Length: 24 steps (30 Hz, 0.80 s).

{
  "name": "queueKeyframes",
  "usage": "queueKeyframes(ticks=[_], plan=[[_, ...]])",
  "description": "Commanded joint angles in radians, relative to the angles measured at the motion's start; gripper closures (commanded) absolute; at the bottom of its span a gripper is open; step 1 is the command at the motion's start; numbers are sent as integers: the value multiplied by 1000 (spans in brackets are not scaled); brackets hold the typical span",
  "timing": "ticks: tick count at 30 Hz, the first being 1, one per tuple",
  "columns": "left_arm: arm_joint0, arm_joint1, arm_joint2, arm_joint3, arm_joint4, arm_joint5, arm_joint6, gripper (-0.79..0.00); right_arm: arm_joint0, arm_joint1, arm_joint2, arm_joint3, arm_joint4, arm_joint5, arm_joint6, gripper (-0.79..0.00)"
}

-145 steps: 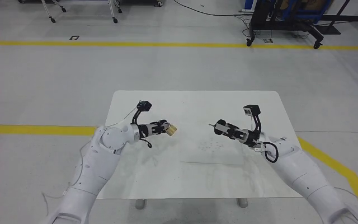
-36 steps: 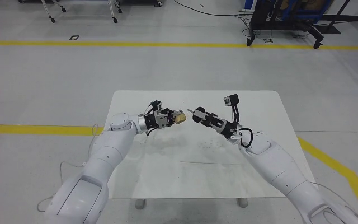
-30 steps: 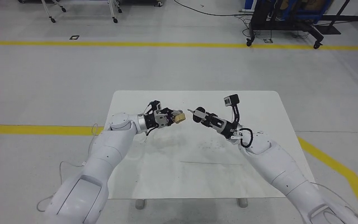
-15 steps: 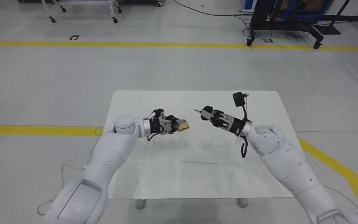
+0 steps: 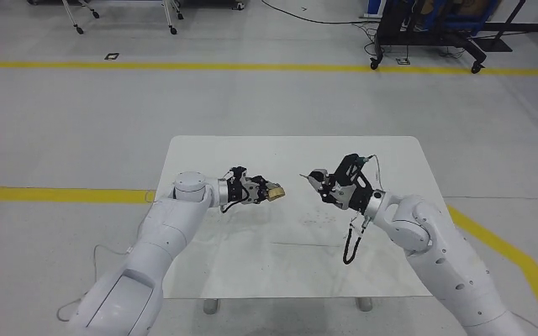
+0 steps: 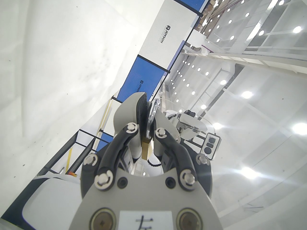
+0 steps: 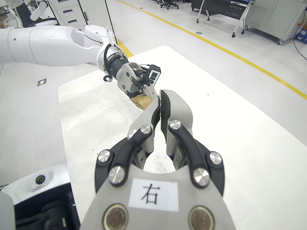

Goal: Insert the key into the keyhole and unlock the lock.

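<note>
The left gripper (image 5: 262, 191) is clenched on a small brass padlock (image 5: 276, 192) and holds it in the air above the white rectangular table (image 5: 378, 252), about midway between its left and right edges and somewhat nearer the far edge than the near one. The padlock's long axis runs roughly along the table's width, and its brass end sticks out past the fingertips toward the right edge. In the left wrist view, a silver part of the padlock is pinched between the pads (image 6: 141, 107). A strip of brass shows in the gap lower down, and the rest of the padlock is hidden by the fingers.

The right gripper (image 5: 316, 177) faces it from the right, pressed shut on a thin silver key (image 5: 304, 175). The key's shaft points toward the left edge, at the padlock. Its tip is near the brass end but not touching it.

In the right wrist view, the black ribbed pads (image 7: 165, 111) meet and cover almost all of the key. The padlock (image 7: 140, 102) shows just beyond them, partly cut off by one finger. The keyhole cannot be made out.
</note>
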Motion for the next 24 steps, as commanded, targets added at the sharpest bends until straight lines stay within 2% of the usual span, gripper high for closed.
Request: queueKeyframes(ticks=[1, 7, 11, 19, 24], plan=[[10, 0, -4, -10, -8, 1, 19, 0, 0, 0, -1, -3, -8, 3, 0, 0], [37, 6, -17, -54, -7, 83, 108, 0, 37, -6, -123, -141, -457, 70, 145, 0], [43, 7, -13, -69, -1, 147, 125, 0, 58, -13, -203, -208, -676, 88, 269, 0], [44, 2, -8, -69, -21, 232, 124, 0, 100, -32, -302, -252, -787, 20, 363, 0], [41, 1, -7, -65, -23, 240, 134, 0, 124, -45, -358, -257, -830, -25, 393, 0]])
